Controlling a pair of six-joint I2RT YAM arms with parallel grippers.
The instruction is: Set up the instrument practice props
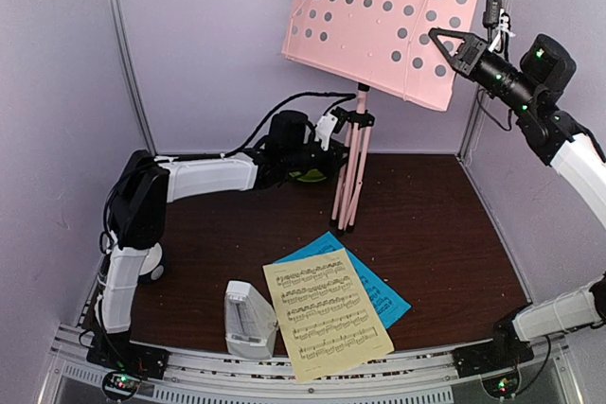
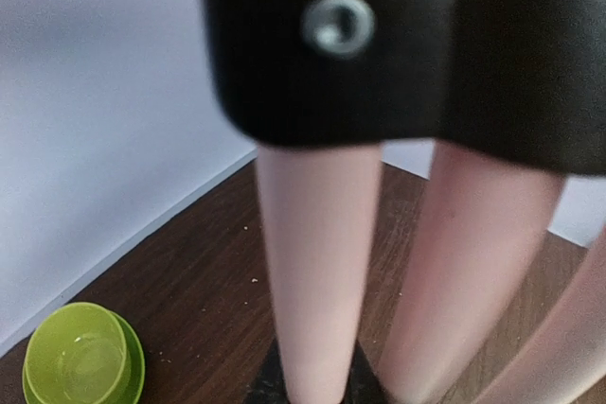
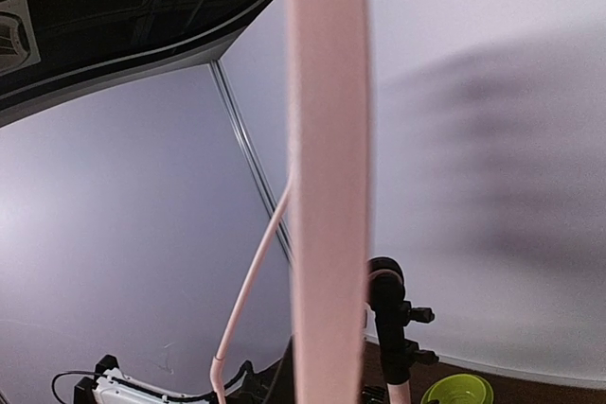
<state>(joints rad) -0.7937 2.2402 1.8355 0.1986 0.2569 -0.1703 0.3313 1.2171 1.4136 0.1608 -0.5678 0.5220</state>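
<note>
The pink music stand (image 1: 379,16) stands at the back of the table, its hole-punched panel tilted high and its tripod legs (image 1: 348,186) folded close together. My left gripper (image 1: 331,130) reaches in just under the black collar (image 2: 379,44). It is shut on one pink leg (image 2: 317,262), and its dark fingertips (image 2: 268,383) press the leg from both sides. My right gripper (image 1: 437,35) is shut on the panel's right edge, which runs edge-on (image 3: 327,186) through the right wrist view. The yellow page (image 1: 327,319) lies over the blue page (image 1: 383,295) near the front. The white-grey metronome (image 1: 248,319) stands upright to their left.
A green bowl on a saucer (image 2: 83,361) sits by the back wall, left of the stand's legs, and also shows in the right wrist view (image 3: 457,391). Enclosure walls close in on the left, the back and the right. Dark wood table (image 1: 436,224) shows right of the stand.
</note>
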